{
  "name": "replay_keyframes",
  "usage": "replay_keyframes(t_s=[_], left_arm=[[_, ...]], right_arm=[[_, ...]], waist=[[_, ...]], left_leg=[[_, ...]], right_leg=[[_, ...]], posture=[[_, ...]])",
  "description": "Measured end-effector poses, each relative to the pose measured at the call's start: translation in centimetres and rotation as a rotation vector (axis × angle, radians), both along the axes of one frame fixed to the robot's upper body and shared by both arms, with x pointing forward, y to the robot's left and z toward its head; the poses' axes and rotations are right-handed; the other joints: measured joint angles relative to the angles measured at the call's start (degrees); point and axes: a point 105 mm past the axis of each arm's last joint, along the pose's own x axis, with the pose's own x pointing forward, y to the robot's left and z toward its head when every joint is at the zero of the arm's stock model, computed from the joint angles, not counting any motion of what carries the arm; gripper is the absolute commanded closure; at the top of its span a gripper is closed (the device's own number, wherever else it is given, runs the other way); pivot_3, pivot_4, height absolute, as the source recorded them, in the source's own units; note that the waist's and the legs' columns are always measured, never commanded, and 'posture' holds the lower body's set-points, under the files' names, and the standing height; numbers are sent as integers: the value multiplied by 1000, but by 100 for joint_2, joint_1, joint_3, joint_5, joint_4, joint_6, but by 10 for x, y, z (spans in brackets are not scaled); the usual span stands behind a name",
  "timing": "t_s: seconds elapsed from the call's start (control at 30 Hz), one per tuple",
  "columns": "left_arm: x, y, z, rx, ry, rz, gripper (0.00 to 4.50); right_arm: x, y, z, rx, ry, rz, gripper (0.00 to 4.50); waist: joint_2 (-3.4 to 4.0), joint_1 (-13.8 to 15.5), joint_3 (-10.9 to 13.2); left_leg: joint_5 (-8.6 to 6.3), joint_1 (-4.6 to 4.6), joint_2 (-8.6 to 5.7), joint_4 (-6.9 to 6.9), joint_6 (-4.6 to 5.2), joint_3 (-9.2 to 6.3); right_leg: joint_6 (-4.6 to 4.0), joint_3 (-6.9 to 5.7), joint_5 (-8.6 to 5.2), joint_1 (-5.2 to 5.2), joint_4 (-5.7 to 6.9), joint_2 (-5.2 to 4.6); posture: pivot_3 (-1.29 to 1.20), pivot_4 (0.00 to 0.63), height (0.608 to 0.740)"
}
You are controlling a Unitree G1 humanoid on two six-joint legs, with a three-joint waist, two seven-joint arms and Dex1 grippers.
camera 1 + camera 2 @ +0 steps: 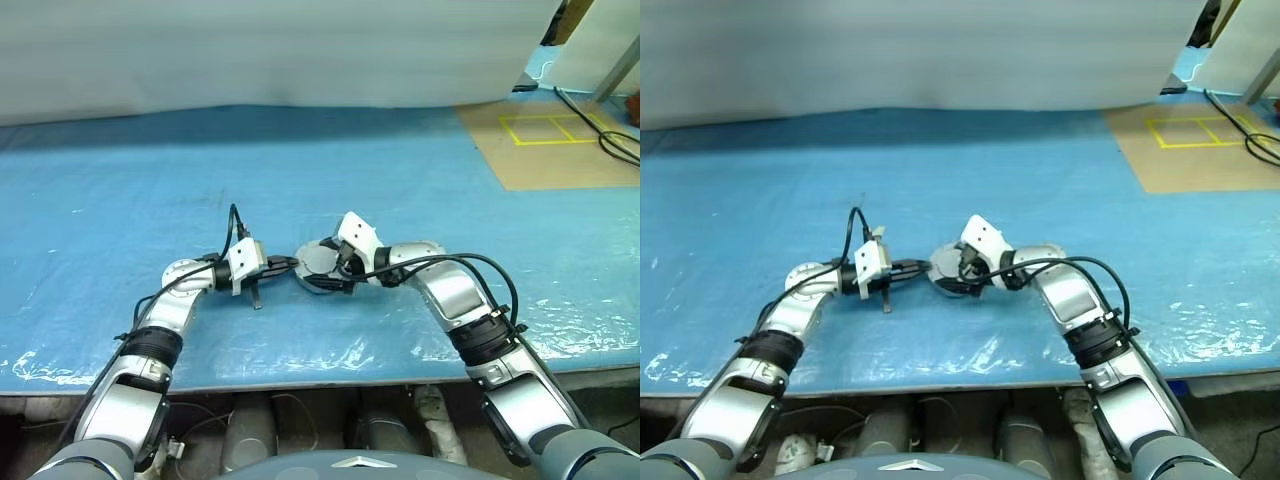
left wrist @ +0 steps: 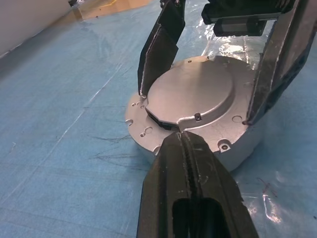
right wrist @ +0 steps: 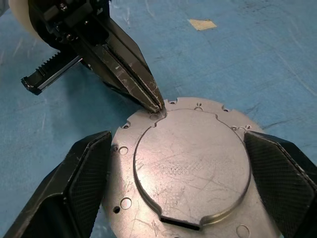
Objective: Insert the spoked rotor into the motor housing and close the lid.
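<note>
The motor housing (image 3: pixel 120 148) is a round grey metal shell lying on the blue sheet, with a flat round lid (image 3: pixel 193 163) on top of it. The spoked rotor is hidden. My left gripper (image 2: pixel 181 137) is shut, and its joined tips touch the lid's edge at a small notch. My right gripper (image 3: pixel 178 139) is open, with one wide finger (image 3: pixel 81 173) on each side of the housing. In the head views both grippers meet at the housing (image 1: pixel 318 260) in the middle of the table, the left gripper (image 1: pixel 290 264) coming from the left and the right gripper (image 1: pixel 338 272) from the right.
The table is covered by a blue plastic sheet (image 1: pixel 150 180). At the back right, a brown board (image 1: pixel 550 150) carries a yellow taped square, and black cables (image 1: pixel 615 140) lie beside it. A white wall (image 1: pixel 250 50) closes the back. The table's front edge (image 1: pixel 300 385) is near me.
</note>
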Motion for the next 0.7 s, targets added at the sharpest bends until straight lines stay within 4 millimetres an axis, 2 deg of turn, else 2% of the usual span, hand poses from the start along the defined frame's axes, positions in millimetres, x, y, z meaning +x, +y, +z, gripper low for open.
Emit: replay_keyframes(t_s=[0.23,0.4,0.57,0.7], left_arm=[[0,-1,0,0,-3,-4,4452],[1,0,-1,-4,6,-1,4452],[1,0,1,-11,3,-3,4452],[2,3,2,-6,2,6,4452]], right_arm=[[5,-4,5,17,-65,-32,39],[8,5,13,63,-119,-55,39],[16,3,35,204,-133,-131,39],[15,-1,49,287,-103,-147,39]], waist=[[11,8,12],[11,5,16],[11,6,19],[11,2,20]], left_leg=[[0,-21,0,0,-1,0],[1,-63,-2,2,-1,-2],[1,-85,-3,5,-2,-11],[1,-85,-2,5,-2,-15]], right_leg=[[12,-1,7,-20,1,1],[17,-5,12,-55,4,2],[19,-21,13,-65,5,1],[20,-29,13,-63,5,2]], posture=[[0,150,740],[0,150,740],[0,150,740],[0,150,740]])
